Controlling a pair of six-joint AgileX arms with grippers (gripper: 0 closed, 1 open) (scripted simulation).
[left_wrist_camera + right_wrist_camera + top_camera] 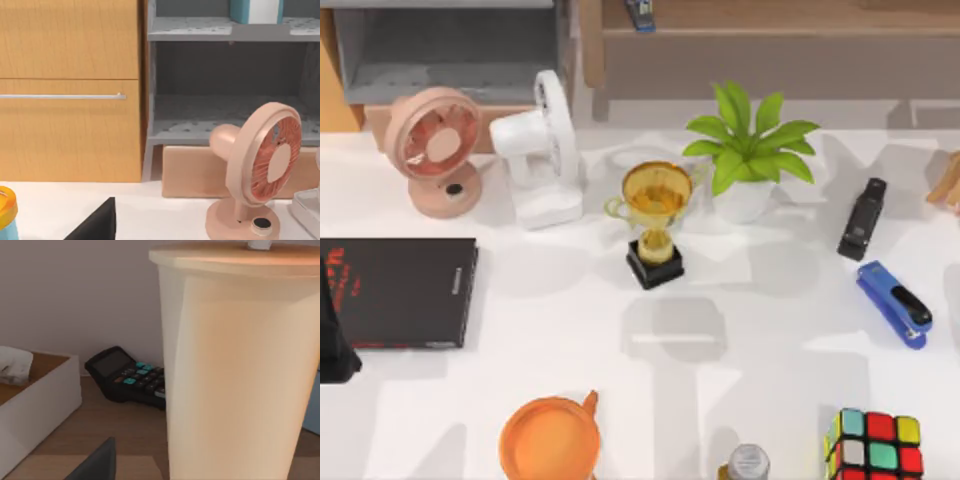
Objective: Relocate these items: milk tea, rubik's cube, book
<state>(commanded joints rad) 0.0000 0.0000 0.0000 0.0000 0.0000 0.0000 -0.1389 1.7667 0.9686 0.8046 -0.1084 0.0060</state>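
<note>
Filling the right wrist view at close range, the tall cream milk tea cup with a flat tan lid stands on a wooden surface, a black calculator with teal keys behind it. Whether the right gripper holds the cup or has its fingers apart cannot be told. Judged step: handling the milk tea. The black-edged multicoloured rubik's cube sits at the table's near right. The thick teal-blue book stands on the grey shelf. The left arm's finger state cannot be told either. Next move calls for confirming the cup's placement, then addressing the cube.
</note>
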